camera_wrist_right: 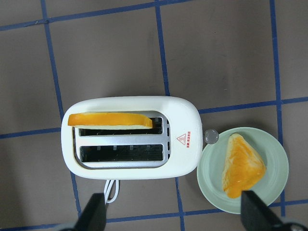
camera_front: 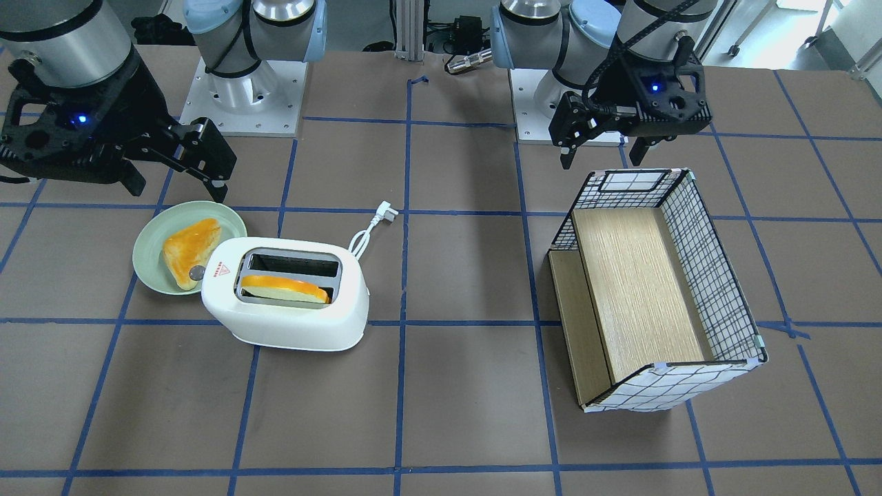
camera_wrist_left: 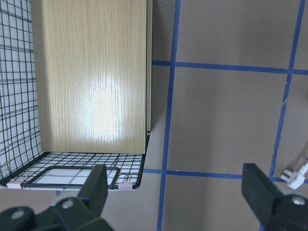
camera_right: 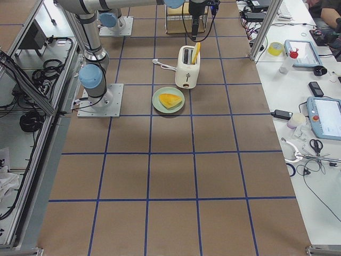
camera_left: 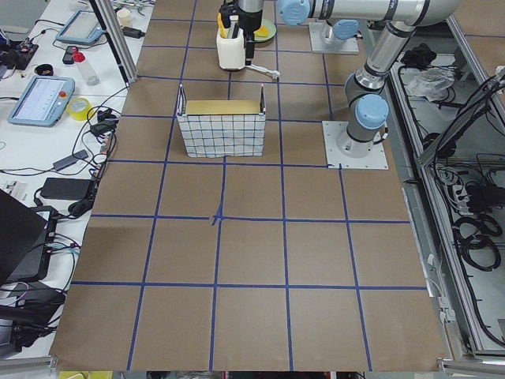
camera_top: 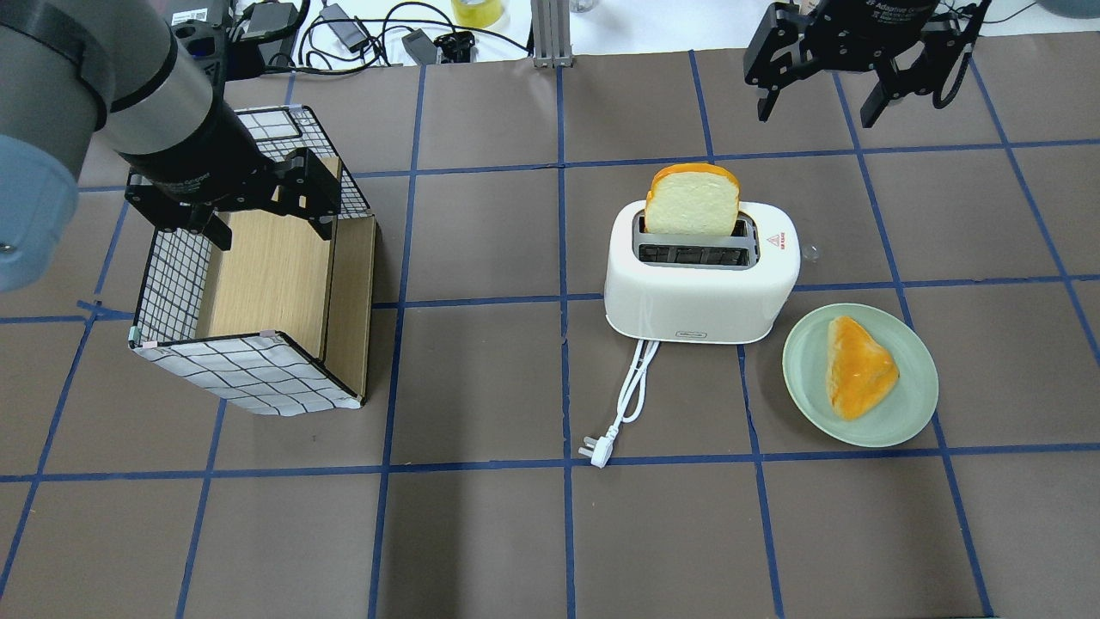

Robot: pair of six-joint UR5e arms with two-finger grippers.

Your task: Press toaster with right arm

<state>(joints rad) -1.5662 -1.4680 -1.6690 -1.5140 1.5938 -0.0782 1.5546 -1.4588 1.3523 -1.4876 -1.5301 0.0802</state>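
The white toaster (camera_top: 700,288) stands mid-table with a bread slice (camera_top: 692,202) upright in its far slot; its grey knob (camera_top: 809,252) faces the plate side. It also shows in the front view (camera_front: 286,303) and, from directly above, in the right wrist view (camera_wrist_right: 130,166). My right gripper (camera_top: 815,113) is open and empty. It hangs high over the table, beyond the toaster and off to its plate side, touching nothing; it also shows in the front view (camera_front: 179,189). My left gripper (camera_top: 273,232) is open and empty above the basket.
A green plate (camera_top: 911,404) with a piece of toast (camera_top: 859,365) lies beside the toaster's knob end. The white cord and plug (camera_top: 632,395) trail toward the robot. A wire basket (camera_top: 232,378) with a wooden insert stands on the robot's left.
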